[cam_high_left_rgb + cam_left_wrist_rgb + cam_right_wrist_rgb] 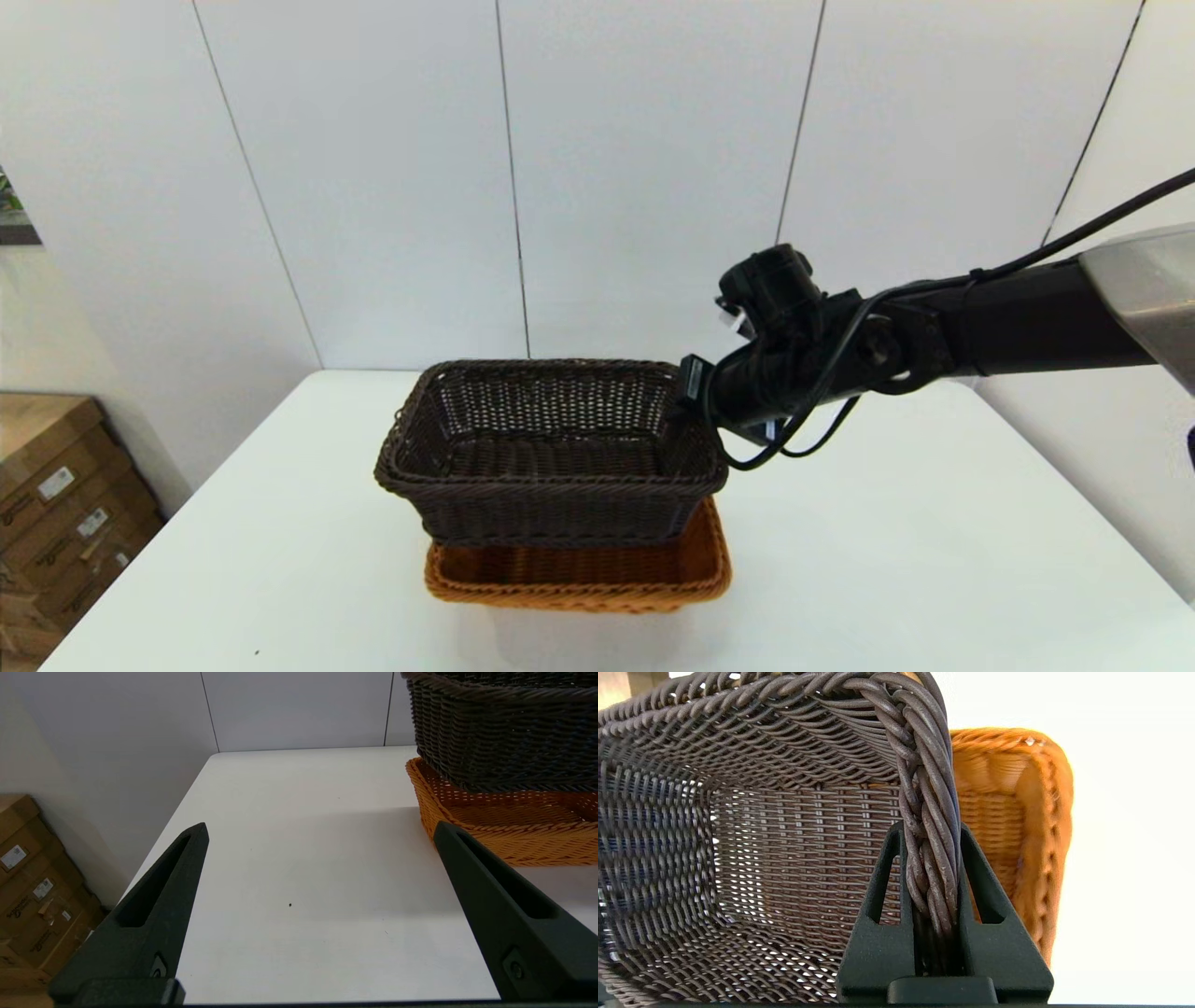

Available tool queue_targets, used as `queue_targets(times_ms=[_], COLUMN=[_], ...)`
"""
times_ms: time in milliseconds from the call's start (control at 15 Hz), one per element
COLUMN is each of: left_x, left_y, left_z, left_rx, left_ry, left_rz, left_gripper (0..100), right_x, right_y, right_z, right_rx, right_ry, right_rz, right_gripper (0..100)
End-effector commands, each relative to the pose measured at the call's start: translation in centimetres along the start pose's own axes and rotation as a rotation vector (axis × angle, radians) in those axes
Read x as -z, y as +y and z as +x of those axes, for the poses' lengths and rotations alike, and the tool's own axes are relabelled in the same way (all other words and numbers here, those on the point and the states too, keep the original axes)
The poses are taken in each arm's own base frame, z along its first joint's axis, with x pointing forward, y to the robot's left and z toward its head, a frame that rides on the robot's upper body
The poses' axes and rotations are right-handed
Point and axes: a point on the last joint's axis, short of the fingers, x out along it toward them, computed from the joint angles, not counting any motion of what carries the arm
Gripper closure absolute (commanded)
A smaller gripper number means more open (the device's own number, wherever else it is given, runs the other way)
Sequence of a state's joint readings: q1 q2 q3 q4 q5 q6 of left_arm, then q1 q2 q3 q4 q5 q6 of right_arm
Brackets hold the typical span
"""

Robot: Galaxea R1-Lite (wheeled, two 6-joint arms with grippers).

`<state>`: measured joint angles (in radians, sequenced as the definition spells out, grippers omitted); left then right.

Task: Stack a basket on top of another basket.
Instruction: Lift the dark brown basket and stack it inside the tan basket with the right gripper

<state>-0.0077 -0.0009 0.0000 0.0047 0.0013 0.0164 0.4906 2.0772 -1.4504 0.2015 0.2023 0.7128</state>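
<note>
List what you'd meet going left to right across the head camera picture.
Cardboard boxes → dark basket held above the orange basket → right hand gripping the dark rim → right arm.

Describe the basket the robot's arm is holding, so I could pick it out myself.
On the white table, near the middle, two woven baskets sit one over the other. The right gripper pinches the braided rim of the upper one, the dark brown basket. It is almost black, while the orange basket beneath it is bright tan.
</note>
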Motion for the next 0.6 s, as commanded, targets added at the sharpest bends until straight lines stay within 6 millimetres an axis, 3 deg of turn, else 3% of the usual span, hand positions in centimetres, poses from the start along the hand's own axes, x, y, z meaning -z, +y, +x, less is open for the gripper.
queue_targets(times_ms=[67,600], left_x=[0.04,0.04], left_y=[0.00,0.00], left_z=[0.01,0.01], left_rx=[0.000,0.000], left_ry=[0.001,0.001], left_rz=[0.000,0.000], left_gripper=[0,0], right_x=[-0.35,-0.75], right_y=[-0.81,-1.67], right_z=[0.49,0.90], right_rx=[0.017,0.034], right_ry=[0.004,0.004], right_rz=[0.008,-0.002], right_gripper=[100,100])
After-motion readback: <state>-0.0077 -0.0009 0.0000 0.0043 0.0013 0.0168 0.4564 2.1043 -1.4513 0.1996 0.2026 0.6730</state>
